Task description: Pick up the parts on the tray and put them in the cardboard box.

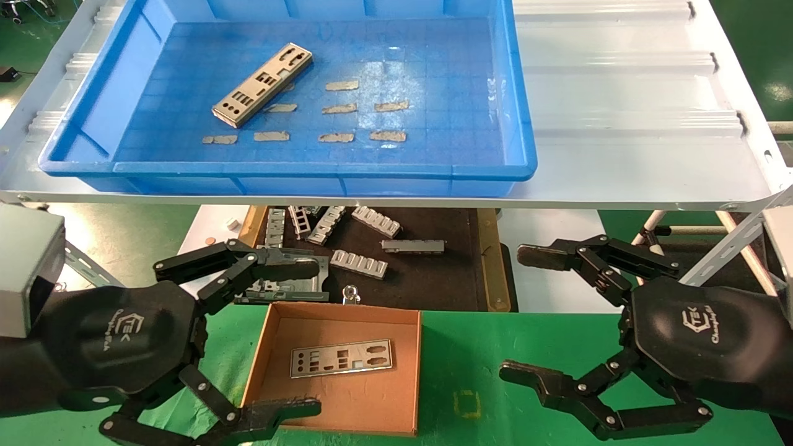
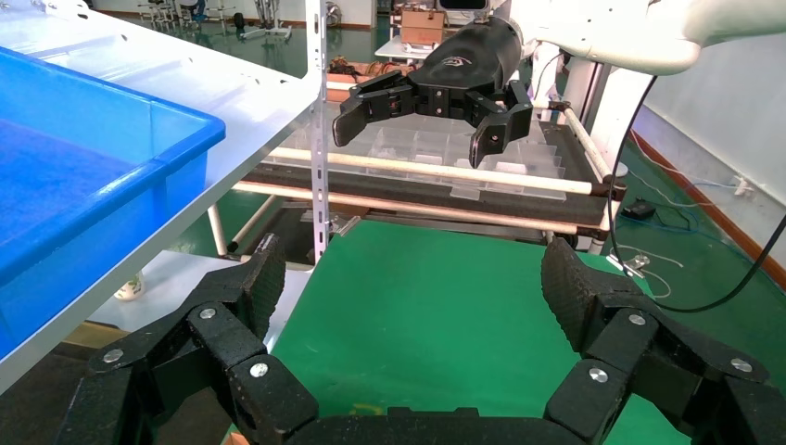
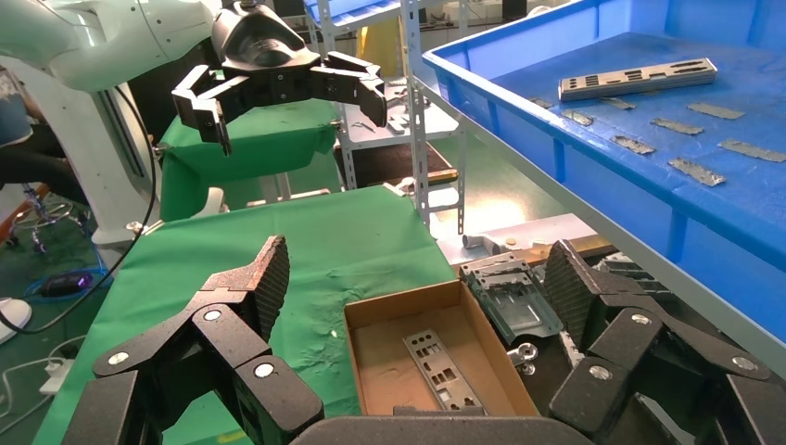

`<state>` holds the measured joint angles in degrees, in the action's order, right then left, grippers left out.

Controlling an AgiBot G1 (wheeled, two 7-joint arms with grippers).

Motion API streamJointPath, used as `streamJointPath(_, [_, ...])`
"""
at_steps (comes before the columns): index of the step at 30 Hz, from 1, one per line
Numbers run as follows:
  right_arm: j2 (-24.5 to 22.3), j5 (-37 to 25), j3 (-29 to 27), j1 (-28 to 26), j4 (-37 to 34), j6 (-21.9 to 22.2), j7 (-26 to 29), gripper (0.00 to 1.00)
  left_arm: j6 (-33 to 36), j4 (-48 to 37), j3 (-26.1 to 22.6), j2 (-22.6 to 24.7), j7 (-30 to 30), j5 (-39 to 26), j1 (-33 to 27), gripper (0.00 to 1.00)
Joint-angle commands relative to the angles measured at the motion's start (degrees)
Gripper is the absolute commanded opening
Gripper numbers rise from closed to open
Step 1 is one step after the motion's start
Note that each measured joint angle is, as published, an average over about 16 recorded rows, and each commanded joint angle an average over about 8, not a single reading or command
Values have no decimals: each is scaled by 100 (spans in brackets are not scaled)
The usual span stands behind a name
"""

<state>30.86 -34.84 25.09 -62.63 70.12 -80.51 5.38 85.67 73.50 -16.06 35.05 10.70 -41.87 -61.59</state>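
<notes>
1. Judging by how things lie, the job looks about half done: one part (image 1: 262,85) is left in the tray (image 1: 520,124), and one part (image 1: 342,358) lies flat in the cardboard box (image 1: 257,365).
2. Left side: the left end effector (image 1: 297,337) hangs near the box's left wall with its fingers spread wide, holding nothing.
3. Left-centre, far: the remaining plate rests on the blue floor in the tray's far-left area. Its long axis runs diagonally, near-left end to far-right end, among small grey patches (image 1: 339,108) that are not parts.
4. Centre, near: the boxed plate lies on the cardboard floor with its long axis running almost left to right, its right end a little farther away.
5. Right side: the right end effector (image 1: 517,313) hovers over the green table (image 1: 458,347), well right of the box, wide open and empty.
</notes>
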Motion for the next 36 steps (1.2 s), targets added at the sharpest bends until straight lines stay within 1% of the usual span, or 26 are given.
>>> streamJointPath(1, [0,0,0,0,0,0,0,100,0,0,0,0,0,0,0,100])
streamJointPath(11, [0,0,0,0,0,0,0,100,0,0,0,0,0,0,0,100])
streamJointPath(12, [0,0,0,0,0,0,0,93,0,0,0,0,0,0,0,100])
streamJointPath(13, [0,0,0,0,0,0,0,85,0,1,1,0,1,0,0,100])
streamJointPath(19, [0,0,0,0,0,0,0,10,-51,-36,5,14,13,-7,-12,100])
streamJointPath(20, [0,0,0,0,0,0,0,4,-90,-63,5,26,27,-16,-25,100])
streamJointPath(21, [0,0,0,0,0,0,0,0,-148,-99,2,43,47,-38,-49,100])
streamJointPath(25, [0,0,0,0,0,0,0,0,-529,-297,-24,185,147,-230,-286,100])
streamJointPath(29, [0,0,0,0,0,0,0,0,-979,-604,-95,450,170,-568,-727,100])
streamJointPath(32, [0,0,0,0,0,0,0,0,-1271,-979,-184,705,102,-874,-1123,100])
streamJointPath(36, [0,0,0,0,0,0,0,0,-1643,-1706,-343,1075,20,-1320,-1723,100])
